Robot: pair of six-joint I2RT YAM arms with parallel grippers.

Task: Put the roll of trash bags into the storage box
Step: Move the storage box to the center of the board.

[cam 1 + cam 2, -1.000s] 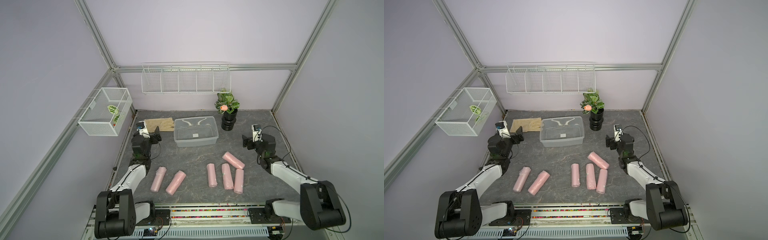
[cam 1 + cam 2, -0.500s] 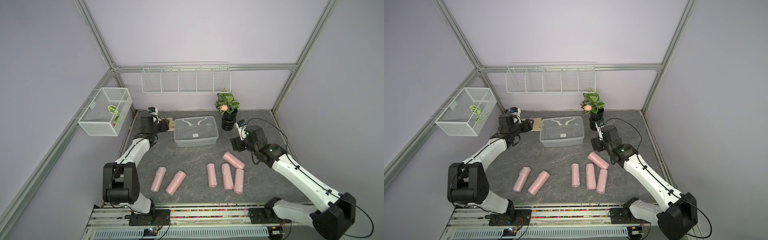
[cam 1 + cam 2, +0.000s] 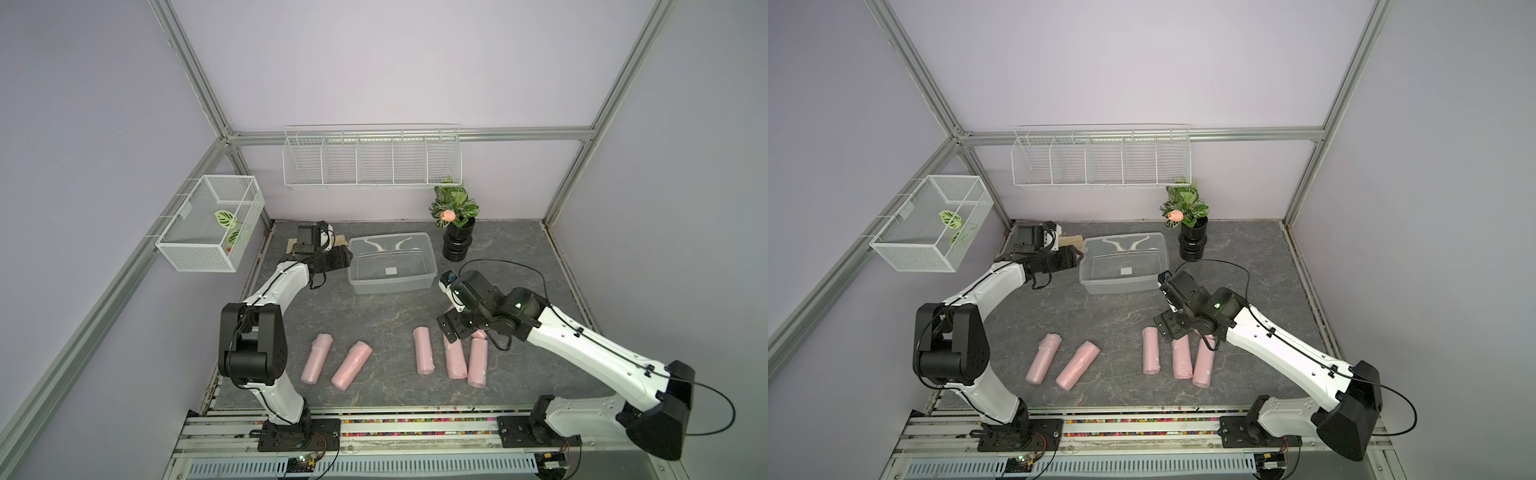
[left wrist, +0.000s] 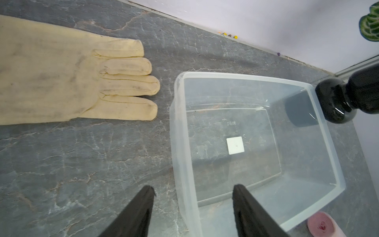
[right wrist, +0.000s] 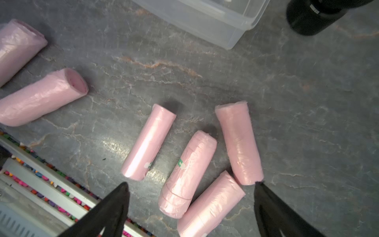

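Note:
Several pink rolls of trash bags lie on the grey table, a pair at the front left [image 3: 351,365] [image 3: 1077,365] and a cluster at the front right [image 3: 455,359] [image 3: 1182,357] [image 5: 189,174]. The clear storage box [image 3: 390,286] [image 3: 1121,286] [image 4: 174,143] [image 5: 205,20] stands empty at the back, a white sticker on its floor. My left gripper [image 3: 348,254] [image 3: 1077,254] [image 4: 193,187] is open, its jaws on either side of the box's left wall without touching it. My right gripper [image 3: 453,332] [image 3: 1170,329] [image 5: 191,184] hangs wide open over the right cluster, holding nothing.
A tan glove [image 4: 71,82] [image 3: 340,240] lies flat left of the box. A black plant pot [image 3: 457,245] [image 3: 1192,245] [image 5: 313,16] stands right of it. Two white wire baskets [image 3: 208,224] [image 3: 370,162] hang on the walls. The arms' rail [image 3: 374,419] runs along the front edge.
Both arms have stretched out from their folded pose. The left one reached back to the box's left wall and narrowed its jaws. The right one swung over the right-hand rolls.

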